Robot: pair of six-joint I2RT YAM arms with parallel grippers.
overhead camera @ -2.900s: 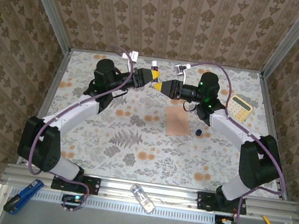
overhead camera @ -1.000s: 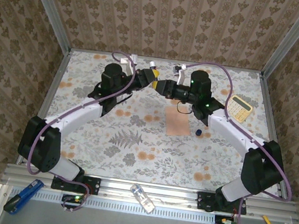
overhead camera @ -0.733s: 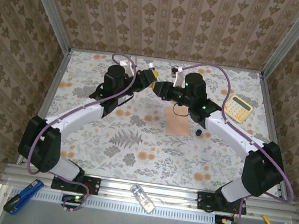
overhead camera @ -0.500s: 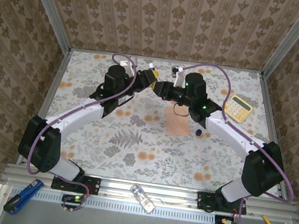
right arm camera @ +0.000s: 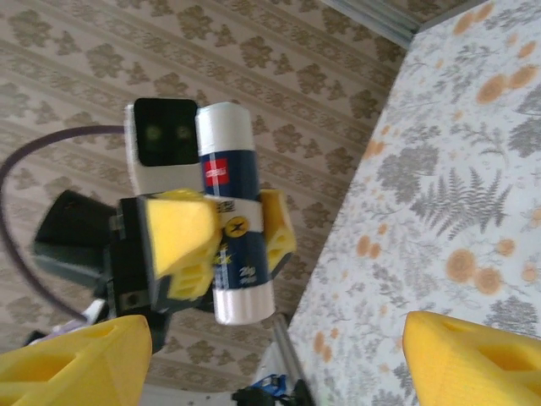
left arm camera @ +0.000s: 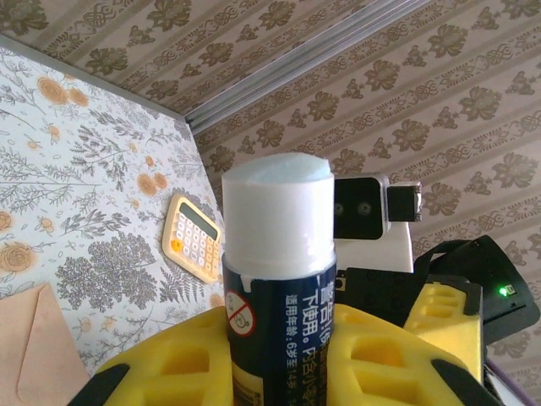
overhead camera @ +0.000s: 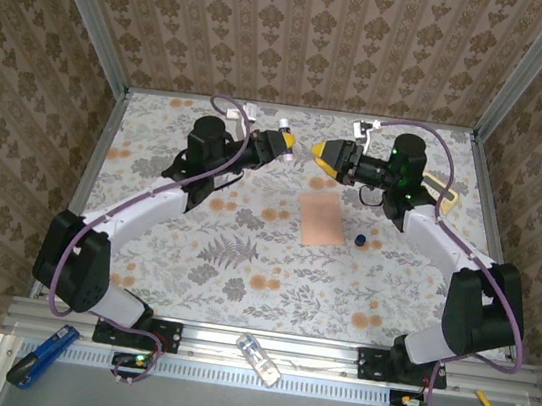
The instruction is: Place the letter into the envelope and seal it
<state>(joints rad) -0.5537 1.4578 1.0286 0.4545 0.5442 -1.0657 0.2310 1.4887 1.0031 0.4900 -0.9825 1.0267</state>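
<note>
Envelope (overhead camera: 319, 218) lies flat on the floral surface (overhead camera: 193, 253) between the arms, with a small dark-blue cap (overhead camera: 360, 240) just beside it. Beyond it, the left claw (overhead camera: 283, 141) pinches an uncapped glue stick (left arm camera: 279, 254). The right claw (overhead camera: 322, 156) faces it, spread and empty.

signs on the glue stick (left arm camera: 279, 254)
red no-entry circle and white chinese print on its blue barrel; red label (right arm camera: 217, 173) too blurred.
</note>
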